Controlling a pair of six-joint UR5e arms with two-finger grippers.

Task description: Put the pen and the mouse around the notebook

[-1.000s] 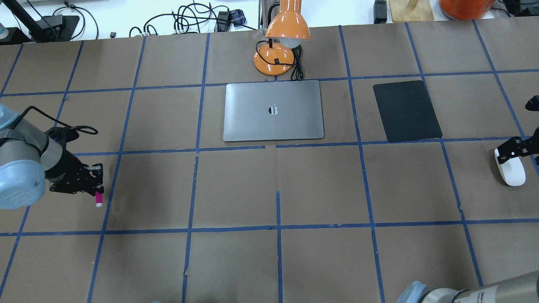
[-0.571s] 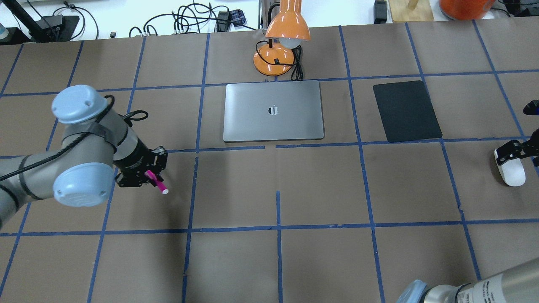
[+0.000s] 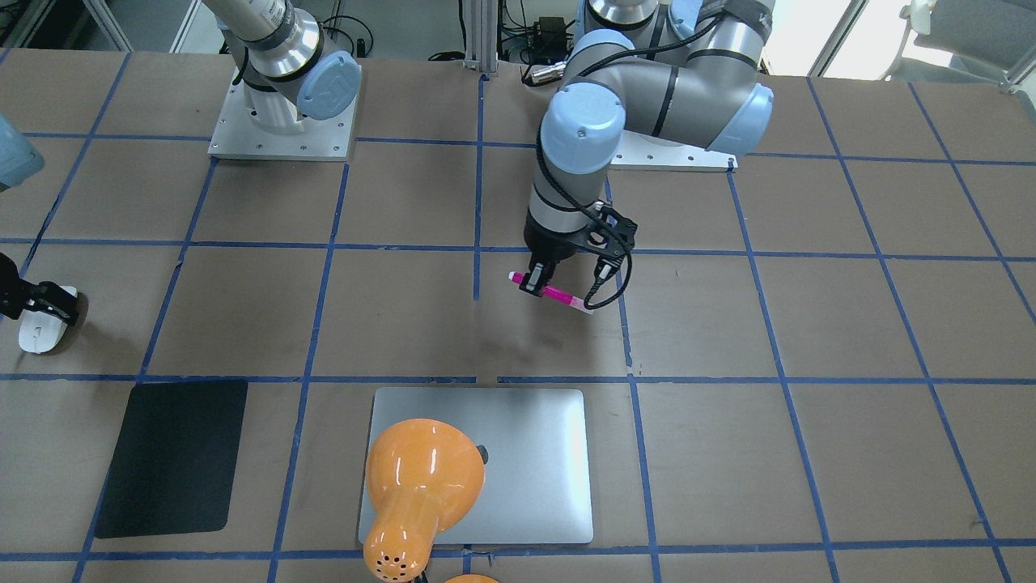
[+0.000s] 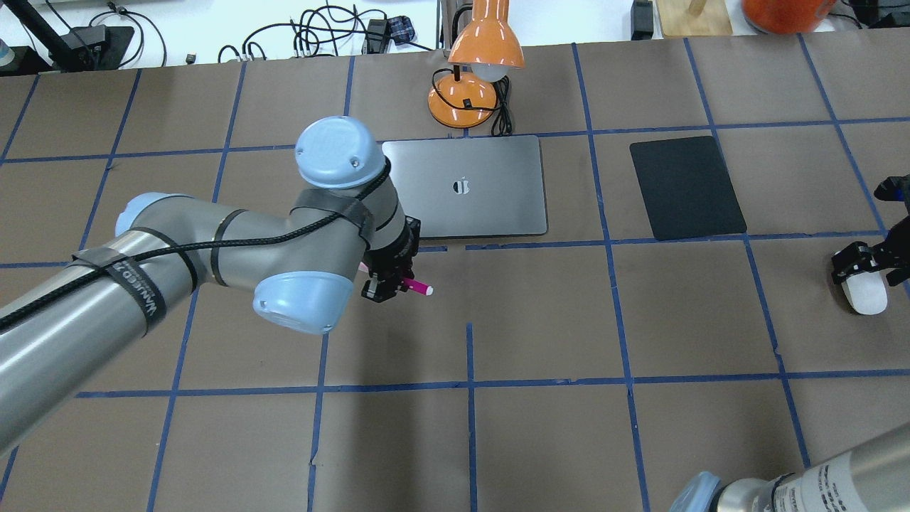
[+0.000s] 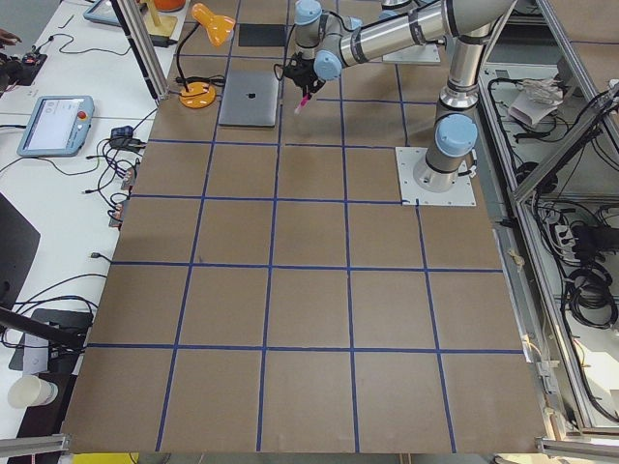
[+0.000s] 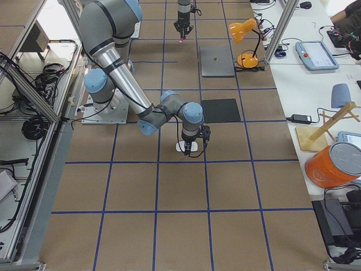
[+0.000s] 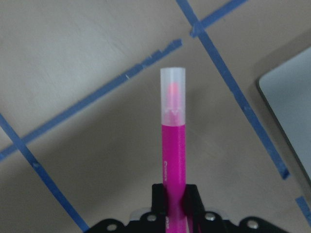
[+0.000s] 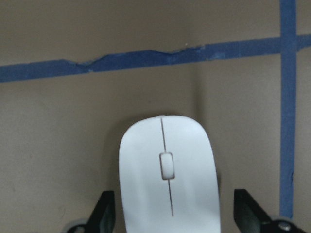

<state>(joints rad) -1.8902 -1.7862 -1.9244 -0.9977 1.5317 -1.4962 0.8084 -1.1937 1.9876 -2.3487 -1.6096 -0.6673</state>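
A brown-papered table (image 4: 540, 320) is seen, marked into squares by blue tape. Toward its far edge, a silver-grey notebook (image 4: 498, 206) is laid flat and closed, with a dark logo at its centre. A thin black mat (image 4: 687, 187) is laid flat to the robot's right of it, apart from it. An orange lamp (image 4: 487, 43) is stood just behind the notebook's far edge, its shade leaning over that edge.

The left gripper (image 3: 534, 285) is held over the table, near the notebook's near left corner. Its fingers (image 7: 192, 194) are pressed onto the pen. The right gripper (image 8: 172, 216) is lowered over the table's right part, well apart from the notebook and beyond the mat. Its fingers (image 8: 104, 211) are spread to either side of the mouse, with a narrow gap seen on each side.

The white mouse (image 8: 167, 165) is rested on the table between those fingers, beside a blue tape line. The magenta pen (image 4: 418, 287) is pinched at its rear part and carried clear of the table. Its pale capped tip is pointed out from the fingers, toward the robot's left.
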